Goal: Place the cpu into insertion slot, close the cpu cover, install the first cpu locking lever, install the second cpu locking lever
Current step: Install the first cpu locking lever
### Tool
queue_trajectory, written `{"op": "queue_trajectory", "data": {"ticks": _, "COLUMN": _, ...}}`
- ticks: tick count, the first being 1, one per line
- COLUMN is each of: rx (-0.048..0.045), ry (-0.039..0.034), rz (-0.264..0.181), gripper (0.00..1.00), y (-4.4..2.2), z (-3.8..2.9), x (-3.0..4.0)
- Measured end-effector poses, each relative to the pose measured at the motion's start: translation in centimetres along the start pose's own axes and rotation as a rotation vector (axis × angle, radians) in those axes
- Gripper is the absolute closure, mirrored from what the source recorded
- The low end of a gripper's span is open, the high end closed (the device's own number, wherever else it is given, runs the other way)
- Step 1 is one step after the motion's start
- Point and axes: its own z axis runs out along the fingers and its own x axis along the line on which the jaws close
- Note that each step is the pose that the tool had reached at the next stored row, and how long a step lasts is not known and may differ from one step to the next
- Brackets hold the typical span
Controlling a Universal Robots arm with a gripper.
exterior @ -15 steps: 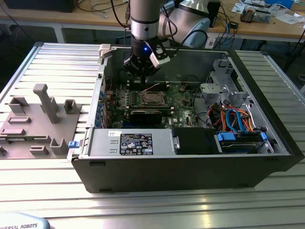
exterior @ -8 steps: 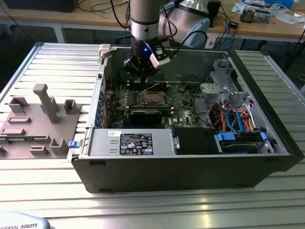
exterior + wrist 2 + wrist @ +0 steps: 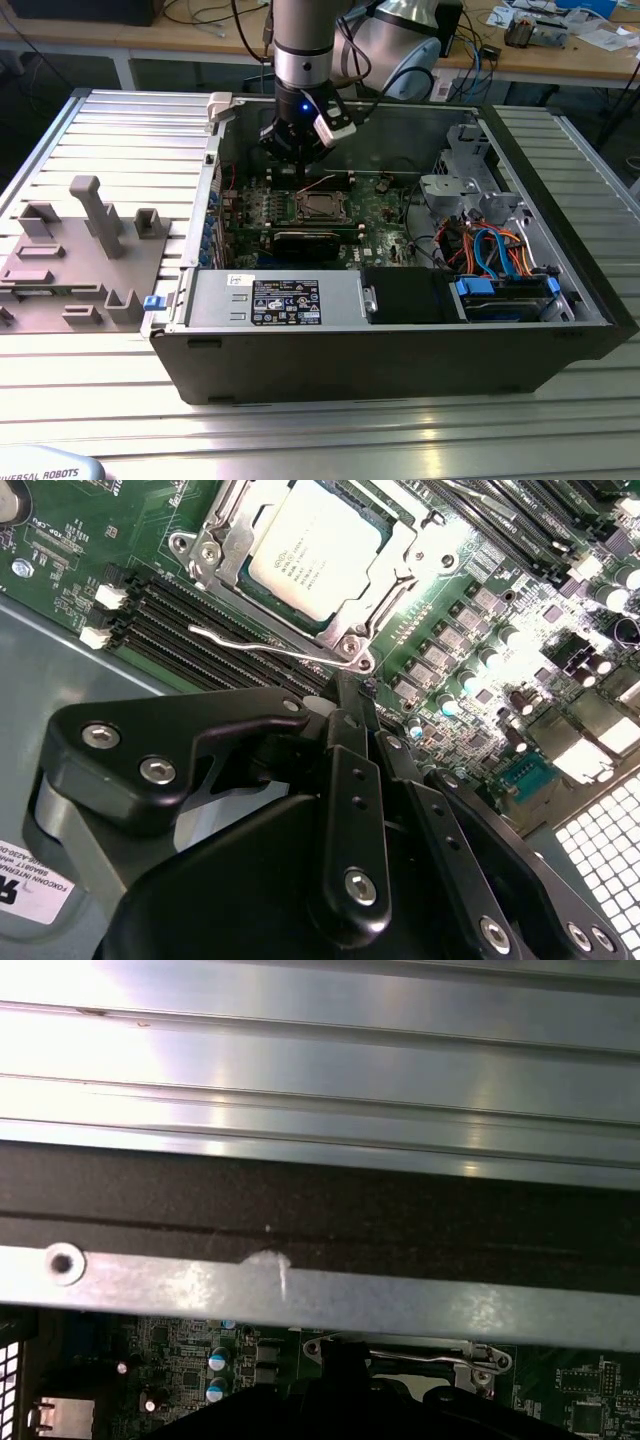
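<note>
In the exterior view I have the arm coming down from the top into an open computer case [image 3: 400, 330] that lies on its side on the ribbed metal bench [image 3: 120, 130]. My gripper [image 3: 298, 160] hangs over the far part of the green circuit board [image 3: 385, 225], just beyond the insertion slot [image 3: 322, 207]. The cpu [image 3: 323, 206] lies in that slot, its silver-grey top facing up. Towards the exterior view's left, a grey fixture block [image 3: 70, 260] sits on the bench, right beside the case. From here I cannot tell how the jaws stand.

In the second wrist view the gripper [image 3: 352, 695] is in the foreground, its black fingers [image 3: 345, 790] drawn together to a narrow tip, so I read the jaws as closed with nothing visibly between them. The cpu [image 3: 312, 548] sits flat in the insertion slot [image 3: 375, 600], and the cpu cover [image 3: 395, 555] lies down around it, its window framing the chip. A thin wire locking lever [image 3: 265, 645] runs along the near edge of the slot, just beside the fingertip and close to the black memory slots [image 3: 190, 620].

In the first wrist view I see the case's metal wall [image 3: 300, 1295] and the ribbed bench [image 3: 320, 1070] beyond it. A locking lever [image 3: 420, 1355] shows at the slot's edge, with the dark gripper [image 3: 345, 1360] just beside it.
</note>
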Motion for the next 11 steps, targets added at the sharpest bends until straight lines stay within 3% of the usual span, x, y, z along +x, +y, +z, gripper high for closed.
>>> {"op": "queue_trajectory", "data": {"ticks": 11, "rx": 0.0001, "ry": 0.0001, "rz": 0.0, "gripper": 0.89, "y": 0.0, "z": 0.31, "x": 0.01}}
